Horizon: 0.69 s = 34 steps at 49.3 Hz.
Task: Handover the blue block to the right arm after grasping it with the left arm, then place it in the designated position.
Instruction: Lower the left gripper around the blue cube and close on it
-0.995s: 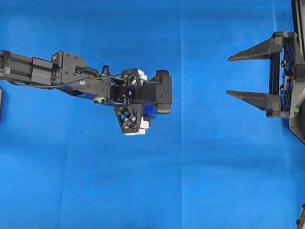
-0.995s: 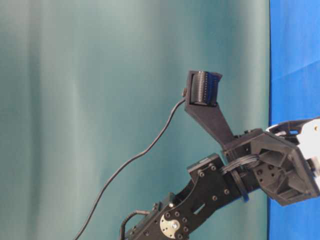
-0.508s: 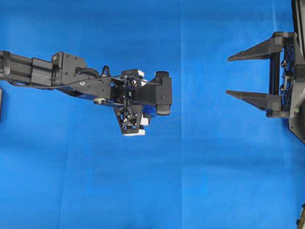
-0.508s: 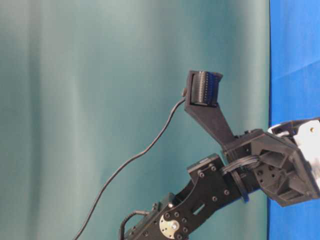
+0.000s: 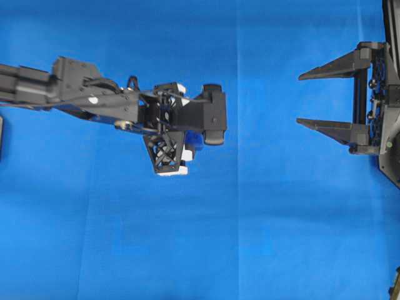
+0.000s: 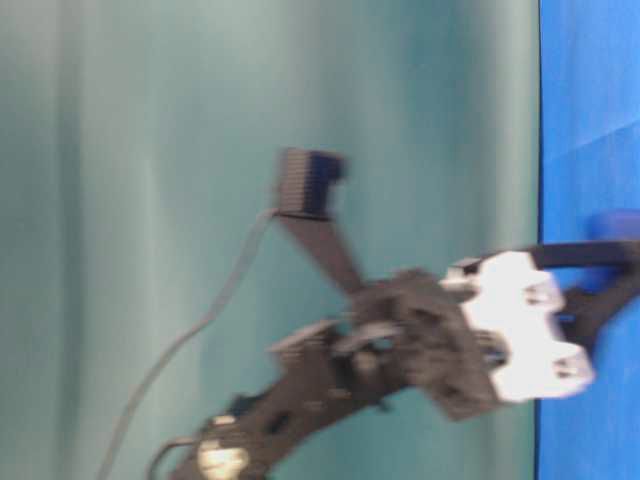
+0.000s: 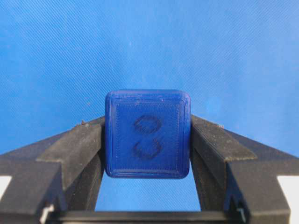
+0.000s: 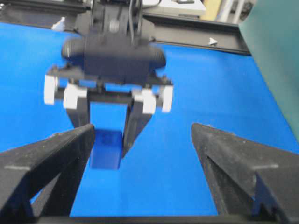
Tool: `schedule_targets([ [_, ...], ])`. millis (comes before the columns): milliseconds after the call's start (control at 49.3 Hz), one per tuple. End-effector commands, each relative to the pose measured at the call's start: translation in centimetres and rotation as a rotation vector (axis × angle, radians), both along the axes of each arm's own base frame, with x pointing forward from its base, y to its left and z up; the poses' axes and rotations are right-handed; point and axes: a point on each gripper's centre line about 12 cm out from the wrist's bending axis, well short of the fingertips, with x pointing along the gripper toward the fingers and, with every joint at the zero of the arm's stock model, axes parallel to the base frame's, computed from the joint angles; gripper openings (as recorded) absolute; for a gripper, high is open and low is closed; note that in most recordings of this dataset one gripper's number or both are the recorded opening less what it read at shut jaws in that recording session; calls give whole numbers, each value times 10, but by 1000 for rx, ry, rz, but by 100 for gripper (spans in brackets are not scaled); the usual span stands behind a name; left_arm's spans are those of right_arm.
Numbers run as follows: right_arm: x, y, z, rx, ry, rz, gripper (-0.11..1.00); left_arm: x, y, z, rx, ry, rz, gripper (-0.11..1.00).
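Left wrist view: blue block bears a faint figure-eight-like mark.

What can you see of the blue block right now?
The blue block is a small dark-blue cube with rounded edges, seemingly layered plastic, bearing two faint oval marks on the face toward the left wrist camera. It sits square between the left tool's black fingers, which press its two opposite sides. Blue cloth lies behind it; whether it touches the cloth is unclear.
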Motion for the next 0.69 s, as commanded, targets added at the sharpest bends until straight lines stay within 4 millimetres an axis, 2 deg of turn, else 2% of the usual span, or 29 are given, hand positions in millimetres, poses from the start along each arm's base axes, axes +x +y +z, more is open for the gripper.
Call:
schedule_targets([
  [0,3,-1,12,-2,-34,-3,96,3,-2,46,0,-94,-1,46],
  [183,3,-1,12,-2,-34,-3,96,-2,-3,86,-1,-140,-2,46],
  [426,3,-1,12,-1,-35,-4,96,-13,-6,121,1,-149,-9,46],
  [528,3,-1,12,-1,-34,-4,96,-15,-6,126,1,-163,-10,46],
  [670,3,-1,13,-3,-37,-3,96,-16,-6,125,0,-157,-9,46],
])
